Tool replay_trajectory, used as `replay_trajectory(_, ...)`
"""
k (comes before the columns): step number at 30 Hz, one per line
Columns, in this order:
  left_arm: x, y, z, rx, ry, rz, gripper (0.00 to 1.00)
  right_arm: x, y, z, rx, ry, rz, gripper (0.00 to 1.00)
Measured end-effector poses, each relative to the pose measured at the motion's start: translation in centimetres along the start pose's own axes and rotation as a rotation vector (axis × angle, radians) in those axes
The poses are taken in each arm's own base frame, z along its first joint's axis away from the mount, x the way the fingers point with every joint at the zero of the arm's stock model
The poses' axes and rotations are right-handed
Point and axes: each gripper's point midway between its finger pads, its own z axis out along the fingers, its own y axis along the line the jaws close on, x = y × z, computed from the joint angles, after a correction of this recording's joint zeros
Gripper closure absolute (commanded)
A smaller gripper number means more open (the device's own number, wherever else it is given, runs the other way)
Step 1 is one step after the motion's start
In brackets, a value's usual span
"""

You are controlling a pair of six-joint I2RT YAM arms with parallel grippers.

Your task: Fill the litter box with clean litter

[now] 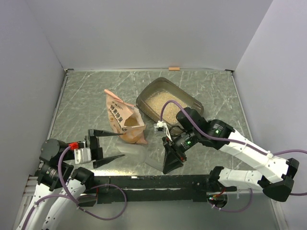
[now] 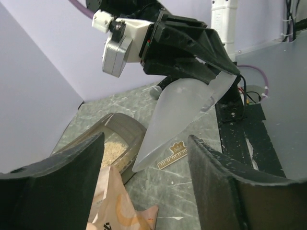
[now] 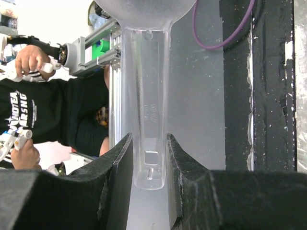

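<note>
The litter box (image 1: 188,99) is a dark tray at the middle right of the table, with pale clean litter (image 1: 160,100) spread in it. It also shows in the left wrist view, litter box (image 2: 125,125) and clean litter (image 2: 112,149). The orange bag (image 1: 125,120) stands open just left of it, with beige granules at its mouth. My left gripper (image 1: 123,145) is open beside the bag's near end, and a bag corner (image 2: 117,208) sits low between its fingers. My right gripper (image 1: 170,165), in front of the box, is shut on the handle of a clear plastic scoop (image 3: 146,120) (image 2: 184,117).
A small tan ruler-shaped strip (image 2: 173,155) lies on the marble tabletop under the scoop. A black rail (image 1: 158,182) runs along the near edge. White walls close in the table on three sides, and a small orange tab (image 1: 173,68) sits at the back wall.
</note>
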Motion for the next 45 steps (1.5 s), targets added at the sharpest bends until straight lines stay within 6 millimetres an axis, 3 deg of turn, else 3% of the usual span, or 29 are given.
replay_trajectory(10,0.3,-0.5,0.4,0.055,-0.002,-0.026,0.47,0.1,0.4,0.5,-0.022,0.013,-0.020,1.00)
replay_trajectory(15,-0.1,-0.5,0.4,0.062,-0.015,-0.010,0.48,0.2,0.4,0.9,-0.030,0.027,-0.018,1.00)
replay_trajectory(18,-0.2,-0.7,0.4,0.071,-0.020,-0.011,0.67,0.0,0.4,1.1,-0.034,0.025,-0.025,1.00)
replay_trajectory(19,-0.2,-0.8,0.4,0.077,-0.022,-0.013,0.77,-0.1,0.4,1.1,-0.035,0.023,-0.027,1.00)
replay_trajectory(21,-0.3,-0.9,0.5,0.084,-0.026,-0.015,0.87,-0.2,0.4,1.2,-0.039,0.023,-0.023,1.00)
replay_trajectory(22,-0.3,-0.9,0.5,0.086,-0.030,-0.001,0.99,-0.1,0.5,1.2,-0.045,0.026,-0.018,1.00)
replay_trajectory(25,-0.4,-1.2,0.5,0.105,-0.038,0.013,0.99,0.1,1.0,1.3,-0.068,0.040,-0.001,0.99)
replay_trajectory(26,-0.4,-1.3,0.5,0.115,-0.041,0.013,0.99,0.2,1.1,1.2,-0.074,0.045,0.006,0.82)
replay_trajectory(28,-0.4,-1.5,0.5,0.121,-0.042,0.011,0.99,0.3,1.2,1.2,-0.078,0.050,0.008,0.65)
replay_trajectory(29,-0.5,-1.5,0.5,0.121,-0.042,0.007,0.99,0.3,1.2,1.3,-0.076,0.051,0.009,0.50)
replay_trajectory(32,-0.6,-1.1,0.5,0.093,-0.029,-0.024,0.99,-0.1,0.7,1.2,-0.032,0.036,-0.004,0.31)
replay_trajectory(38,-1.5,1.4,0.8,-0.014,0.021,-0.130,0.99,-3.9,-1.4,-0.1,0.193,-0.116,-0.121,0.19)
replay_trajectory(41,-1.6,2.7,0.7,-0.100,0.045,-0.197,0.99,-6.9,-2.1,-2.1,0.332,-0.252,-0.188,0.10)
replay_trajectory(45,-1.2,4.6,0.5,-0.222,0.074,-0.318,0.99,-10.8,-3.0,-5.4,0.507,-0.469,-0.247,0.07)
